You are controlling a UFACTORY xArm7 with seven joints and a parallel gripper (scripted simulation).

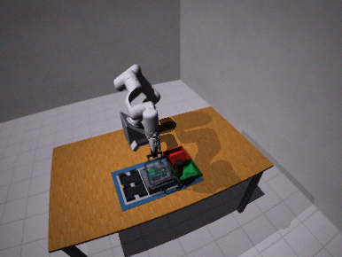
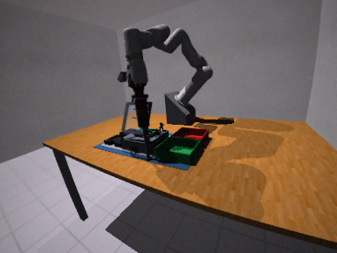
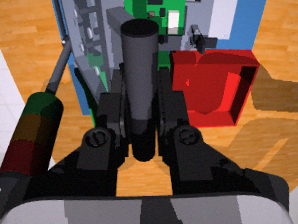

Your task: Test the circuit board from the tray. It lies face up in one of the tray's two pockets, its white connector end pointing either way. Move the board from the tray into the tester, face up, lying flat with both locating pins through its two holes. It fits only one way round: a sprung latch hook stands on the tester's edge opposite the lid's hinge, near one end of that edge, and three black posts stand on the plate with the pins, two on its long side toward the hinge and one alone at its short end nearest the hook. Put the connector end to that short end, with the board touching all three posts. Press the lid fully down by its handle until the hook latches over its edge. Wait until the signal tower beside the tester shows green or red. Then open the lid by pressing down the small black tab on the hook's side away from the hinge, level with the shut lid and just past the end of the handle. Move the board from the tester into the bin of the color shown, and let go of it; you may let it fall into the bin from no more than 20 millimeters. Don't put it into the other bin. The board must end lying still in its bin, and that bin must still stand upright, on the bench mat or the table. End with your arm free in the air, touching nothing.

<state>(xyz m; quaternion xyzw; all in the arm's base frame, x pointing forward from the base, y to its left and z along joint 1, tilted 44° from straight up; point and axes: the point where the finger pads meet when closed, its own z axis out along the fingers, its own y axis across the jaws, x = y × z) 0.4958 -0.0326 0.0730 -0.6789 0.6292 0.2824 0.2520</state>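
My gripper (image 3: 141,88) is shut on the lid's dark round handle (image 3: 140,76). In the top view my gripper (image 1: 153,155) is just above the tester's far edge. The lid's grey frame (image 3: 76,26) slants down beside the board; I cannot tell how far down it is. The signal tower (image 3: 33,132) stands at the left of the wrist view, with dull green and red segments.
The red bin (image 1: 177,156) and the green bin (image 1: 190,170) stand side by side right of the tester. The black tray (image 1: 132,185) lies to its left on the blue mat (image 1: 128,201). The arm's grey base block (image 2: 176,109) stands behind.
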